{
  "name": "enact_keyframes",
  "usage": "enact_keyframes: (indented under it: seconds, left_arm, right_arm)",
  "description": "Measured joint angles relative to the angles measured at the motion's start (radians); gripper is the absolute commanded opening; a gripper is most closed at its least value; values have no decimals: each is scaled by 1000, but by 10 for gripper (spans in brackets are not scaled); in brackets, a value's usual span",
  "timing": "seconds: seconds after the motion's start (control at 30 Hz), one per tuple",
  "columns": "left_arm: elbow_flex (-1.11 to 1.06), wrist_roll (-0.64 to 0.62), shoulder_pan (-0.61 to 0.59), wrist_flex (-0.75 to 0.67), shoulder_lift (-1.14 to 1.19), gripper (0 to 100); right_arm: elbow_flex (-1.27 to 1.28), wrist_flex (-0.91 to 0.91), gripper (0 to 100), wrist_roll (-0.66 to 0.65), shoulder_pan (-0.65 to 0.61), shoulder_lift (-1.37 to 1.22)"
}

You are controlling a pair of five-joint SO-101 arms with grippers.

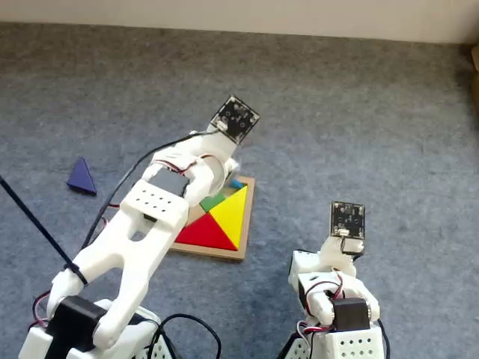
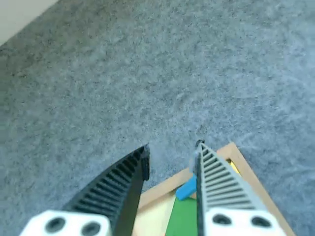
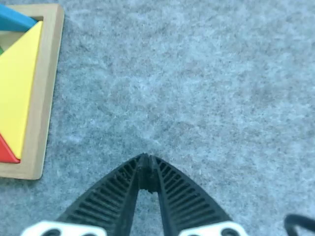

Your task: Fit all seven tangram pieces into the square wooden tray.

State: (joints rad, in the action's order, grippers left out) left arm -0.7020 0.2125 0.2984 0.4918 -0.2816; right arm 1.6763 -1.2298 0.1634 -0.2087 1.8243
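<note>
Square wooden tray (image 1: 248, 218) sits mid-table on grey carpet (image 1: 344, 112), turned a bit so one corner points far-right. Inside: yellow triangle (image 1: 231, 213) along the right side, red triangle (image 1: 203, 232) along the near side, the two touching edge to edge. Green piece (image 1: 212, 201) lies just far-left of the yellow, partly under the arm. Light blue piece (image 1: 236, 183) is at the tray's far corner; can't tell if it's seated flat. Left wrist view shows a pale bare patch of tray floor next to the green. The rest of the tray interior is hidden by the arm.

Dark blue triangle (image 1: 81, 176) lies flat on the carpet well left of the tray, on its own, nothing touching it.

Left arm (image 1: 150, 224) stretches from the near-left base across the tray w/ its wrist over the far part. Left gripper (image 2: 172, 147) hangs above the far corner, jaws part open w/ nothing btwn them, carpet, tray rim, tray floor and the green and light blue pieces seen through the gap. Tips are over the carpet just beyond the rim.

Right arm (image 1: 337, 288) is folded up by its base, near-right, apart from the tray. Right gripper (image 3: 146, 158) points down at bare carpet right of the tray, jaws closed tip to tip, nothing gripped.
</note>
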Motion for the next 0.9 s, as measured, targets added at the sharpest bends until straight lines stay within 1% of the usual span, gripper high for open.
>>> enact_keyframes:
  seconds: [0.13,0.27,0.33,0.67,0.9]
  left_arm:
    - [0,-2,-11,-94,118,155]
    - [17,-2,-12,-114,250,155]
    - [28,-2,-11,-110,276,155]
    - [40,-2,-11,64,252,154]
    - [40,-2,-11,87,247,151]
  right_arm:
    - [0,0,4,0,0,0]
    - [0,0,4,0,0,0]
    - [0,0,4,0,0,0]
    - [0,0,4,0,0,0]
    - [0,0,4,0,0,0]
